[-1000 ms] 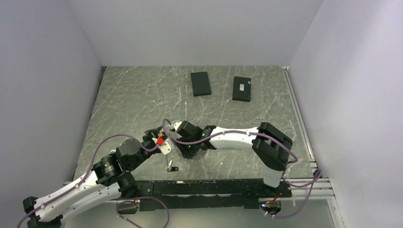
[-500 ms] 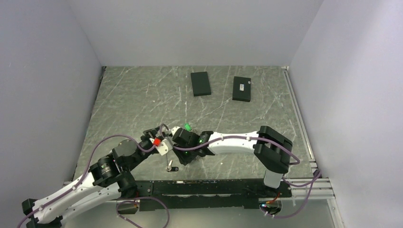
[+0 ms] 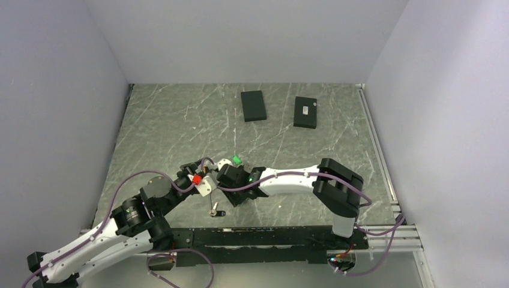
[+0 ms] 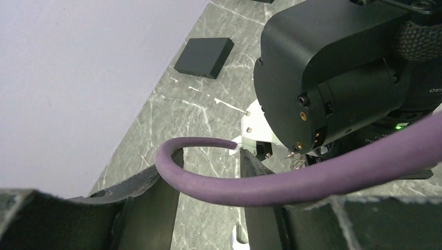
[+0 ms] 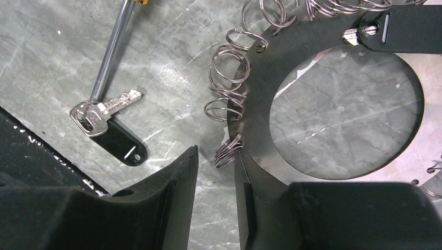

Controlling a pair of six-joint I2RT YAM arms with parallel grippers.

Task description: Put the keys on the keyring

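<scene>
Down toward the front of the counter (image 3: 156,120), the keyring (image 5: 254,99) is being covered by the right end effector (image 5: 216,152). Its fingers are being held only narrowly parted, bare marble is showing through the gap, and nothing is being seen pinched, though one finger is being pictured overlapping the flat grey rim and a small split ring (image 5: 228,151) is lying right at the mouth. A second key (image 5: 406,28) is resting against the ring's far rim; whether it is threaded on cannot be told. From above, the ring is being marked by its green tag (image 3: 236,159), just beyond the right wrist. The loose key (image 5: 107,125) is lying flat on the counter, apart from the ring and off to the left of the right end effector in the wrist view. Its round end is touching the tip of the screwdriver shaft (image 5: 112,47), its silver blade is angled toward the ring, and its black head is angled back toward the arm. The left end effector (image 4: 211,156) is being held open and empty, with a purple cable (image 4: 208,179) crossing its gap. Overhead, the key is lying on the near side of both end effectors, roughly between them. The right arm is being judged slightly nearer, so the pickup is being expected from that side, across the key's slanted axis.
</scene>
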